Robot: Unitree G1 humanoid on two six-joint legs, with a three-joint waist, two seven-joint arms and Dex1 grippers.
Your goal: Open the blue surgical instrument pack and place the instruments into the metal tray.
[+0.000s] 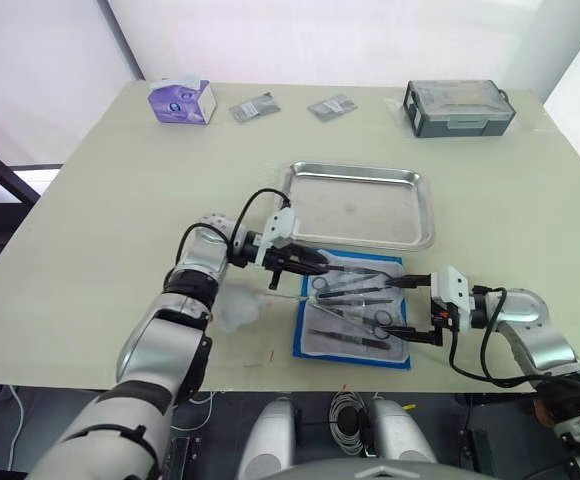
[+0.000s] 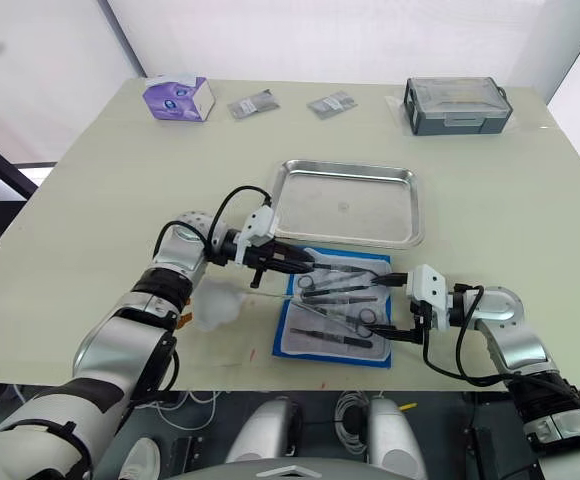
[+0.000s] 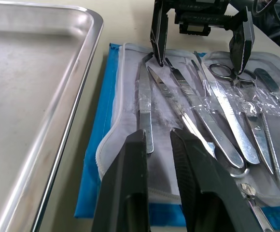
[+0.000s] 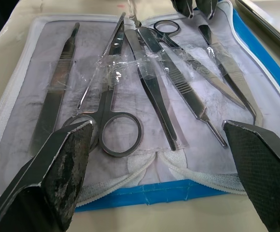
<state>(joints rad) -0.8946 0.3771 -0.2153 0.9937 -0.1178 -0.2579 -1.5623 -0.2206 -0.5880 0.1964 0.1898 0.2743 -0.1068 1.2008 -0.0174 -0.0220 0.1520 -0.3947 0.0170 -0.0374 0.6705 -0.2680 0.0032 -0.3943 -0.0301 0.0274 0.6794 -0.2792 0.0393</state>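
The blue surgical instrument pack (image 1: 353,360) lies opened flat just in front of the metal tray (image 1: 360,205), which holds nothing. Several instruments (image 1: 355,298) lie on its white inner layer: scissors (image 4: 116,121), forceps (image 3: 145,101) and slim handles, some under clear film. My left gripper (image 1: 315,268) hovers low over the pack's left end. Its fingers (image 3: 130,179) are a narrow gap apart with the end of a slim instrument between them. At the pack's right end my right gripper (image 1: 411,308) is wide open, its fingers (image 4: 58,169) spanning only part of the pack's width.
A crumpled piece of clear plastic (image 1: 238,305) lies left of the pack. Along the far edge stand a purple tissue box (image 1: 181,101), two grey sachets (image 1: 254,107) and a grey lidded box (image 1: 458,108). The table's front edge runs just in front of the pack.
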